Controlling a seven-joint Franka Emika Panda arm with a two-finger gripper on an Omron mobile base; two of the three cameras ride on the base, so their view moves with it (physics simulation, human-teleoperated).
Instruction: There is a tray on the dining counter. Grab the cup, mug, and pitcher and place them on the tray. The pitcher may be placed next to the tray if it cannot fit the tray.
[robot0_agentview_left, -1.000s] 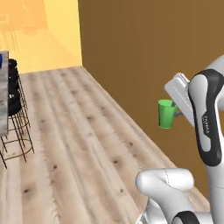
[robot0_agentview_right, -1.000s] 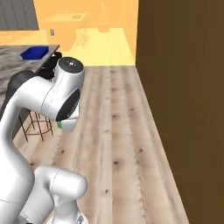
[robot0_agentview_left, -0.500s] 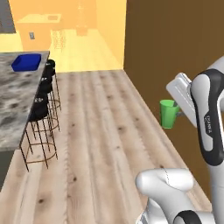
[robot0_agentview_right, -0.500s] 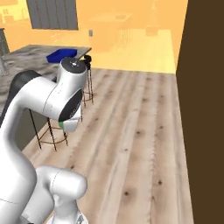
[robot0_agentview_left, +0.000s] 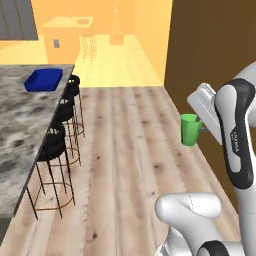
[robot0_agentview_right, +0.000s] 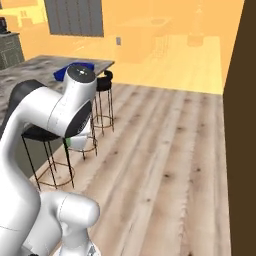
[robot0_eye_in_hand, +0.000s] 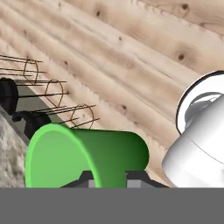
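Note:
My gripper (robot0_agentview_left: 199, 130) is shut on the bright green cup (robot0_agentview_left: 189, 130) and holds it in the air over the wooden floor, to the right of the dining counter (robot0_agentview_left: 20, 130). In the hand view the cup (robot0_eye_in_hand: 87, 155) lies between the two fingertips (robot0_eye_in_hand: 86, 179), its open mouth turned to the left. The blue tray (robot0_agentview_left: 44, 80) rests on the far end of the counter, well to the left of the cup and beyond it. A corner of the tray (robot0_agentview_right: 61, 73) peeks out behind my arm in the right base view. The mug and the pitcher are out of view.
Black round stools (robot0_agentview_left: 64, 111) on wire legs line the counter's right side, also seen as stools (robot0_agentview_right: 103, 80) and stools (robot0_eye_in_hand: 29, 120). A dark brown wall (robot0_agentview_left: 215, 45) rises close on the right. Open wooden floor (robot0_agentview_left: 125, 150) runs between the counter and the wall.
The whole scene has shifted as the base turned: the dining counter, tray and stools have come further into view. The cup stays in the shut gripper, in the same pose.

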